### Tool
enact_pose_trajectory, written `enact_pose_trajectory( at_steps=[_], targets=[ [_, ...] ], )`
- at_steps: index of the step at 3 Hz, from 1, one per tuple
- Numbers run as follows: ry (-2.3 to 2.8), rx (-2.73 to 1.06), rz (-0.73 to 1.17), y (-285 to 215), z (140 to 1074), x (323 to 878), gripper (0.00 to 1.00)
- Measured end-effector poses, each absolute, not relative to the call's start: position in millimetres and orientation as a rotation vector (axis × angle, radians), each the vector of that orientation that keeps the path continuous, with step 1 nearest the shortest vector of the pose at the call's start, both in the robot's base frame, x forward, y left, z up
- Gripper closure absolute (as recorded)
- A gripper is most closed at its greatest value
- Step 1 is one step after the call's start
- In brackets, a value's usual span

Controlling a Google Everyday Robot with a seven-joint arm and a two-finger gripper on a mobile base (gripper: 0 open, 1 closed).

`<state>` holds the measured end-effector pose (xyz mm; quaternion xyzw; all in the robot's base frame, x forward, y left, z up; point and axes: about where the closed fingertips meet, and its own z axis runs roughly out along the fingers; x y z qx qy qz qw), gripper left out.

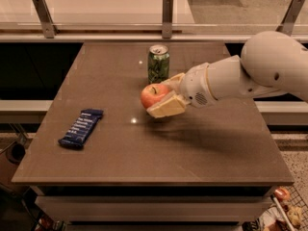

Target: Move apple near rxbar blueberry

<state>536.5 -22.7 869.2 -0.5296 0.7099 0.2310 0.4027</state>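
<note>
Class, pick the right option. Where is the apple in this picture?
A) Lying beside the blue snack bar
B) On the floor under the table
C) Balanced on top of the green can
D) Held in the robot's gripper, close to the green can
D: the gripper is closed on the apple just in front of the green can, well apart from the rxbar blueberry.

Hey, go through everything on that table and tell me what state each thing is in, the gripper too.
apple: clamped between the gripper's fingers, stem up.
gripper: shut on the apple, over the middle of the table.
rxbar blueberry: lying flat, wrapped, near the table's left edge, nothing touching it.
green soda can: standing upright behind the apple.
</note>
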Motion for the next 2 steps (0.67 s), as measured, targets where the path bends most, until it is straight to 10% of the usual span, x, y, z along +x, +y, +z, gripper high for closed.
enact_pose_trajectory(
  at_steps=[2],
  targets=[
    [1.736,-1.440,0.608,33,879,504,1.00]
  ],
)
